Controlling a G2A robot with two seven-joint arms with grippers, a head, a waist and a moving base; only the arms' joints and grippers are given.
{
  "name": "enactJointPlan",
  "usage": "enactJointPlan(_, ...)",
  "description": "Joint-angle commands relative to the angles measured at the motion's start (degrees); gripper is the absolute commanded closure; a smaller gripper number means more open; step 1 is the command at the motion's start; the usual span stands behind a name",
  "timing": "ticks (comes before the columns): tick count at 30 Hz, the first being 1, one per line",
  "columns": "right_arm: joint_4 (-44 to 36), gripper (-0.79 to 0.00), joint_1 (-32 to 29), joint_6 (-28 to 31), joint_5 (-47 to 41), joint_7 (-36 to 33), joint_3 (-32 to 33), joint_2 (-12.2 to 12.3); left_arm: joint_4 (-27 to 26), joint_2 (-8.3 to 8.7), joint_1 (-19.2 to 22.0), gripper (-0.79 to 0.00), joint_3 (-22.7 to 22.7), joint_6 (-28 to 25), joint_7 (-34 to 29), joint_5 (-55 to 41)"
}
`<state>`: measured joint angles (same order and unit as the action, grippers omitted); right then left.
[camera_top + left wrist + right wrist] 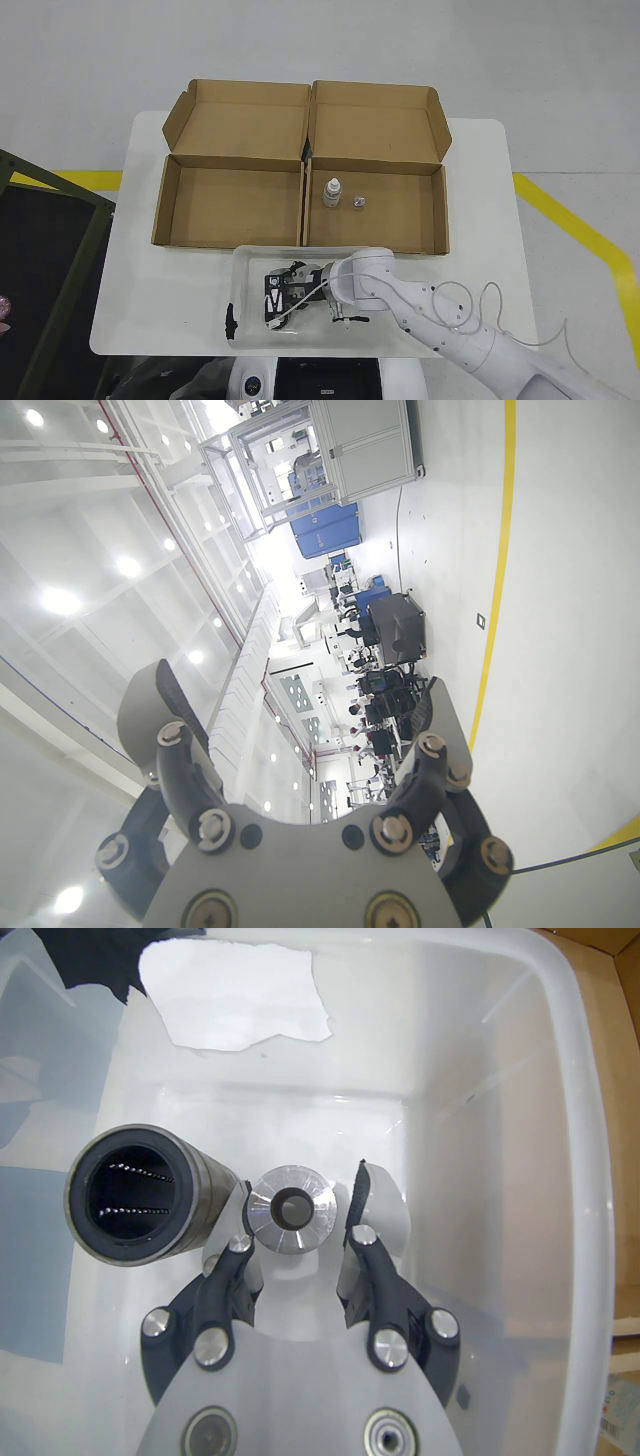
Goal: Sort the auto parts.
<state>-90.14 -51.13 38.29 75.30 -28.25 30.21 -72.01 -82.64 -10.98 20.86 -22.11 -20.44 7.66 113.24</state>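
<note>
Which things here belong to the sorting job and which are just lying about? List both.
Job: clear bin; silver part between the fingers of the right gripper; dark tube; left box; right box holding a white bottle and small piece.
Lying about: table; yellow floor tape.

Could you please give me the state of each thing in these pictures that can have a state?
Left cardboard box: open, lid folded back.
Right cardboard box: open, lid folded back.
White bottle: upright in the right cardboard box.
Left gripper: open, holding nothing.
Right gripper: open, inside the clear bin.
Silver part: inside the right gripper, not clamped.
Bearing: loose beside the silver part.
</note>
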Motion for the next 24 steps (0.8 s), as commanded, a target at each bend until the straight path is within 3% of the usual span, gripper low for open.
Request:
enactJointPlan(1,0.2,-0.194,0.0,0.2,0.1,0.1,0.0,-0.1,0.0,0.0,0.0,-0.785,0.0,0.0,0.0,0.0)
enactJointPlan(3,0.3,-0.123,0.0,0.4,0.1,0.2,0.1,-0.3,0.0,0.0,0.0,-0.785,0.0,0.0,0.0,0.0)
enactJointPlan(5,0.1,-0.003,-0.1,0.6,0.1,0.7,0.3,-0.3,0.0,0.0,0.0,-0.785,0.0,0.0,0.0,0.0)
enactJointPlan(24,-11.5,0.0,-5.1,4.3,-0.6,6.4,10.3,2.5,0.0,0.0,0.0,-0.785,0.0,0.0,0.0,0.0)
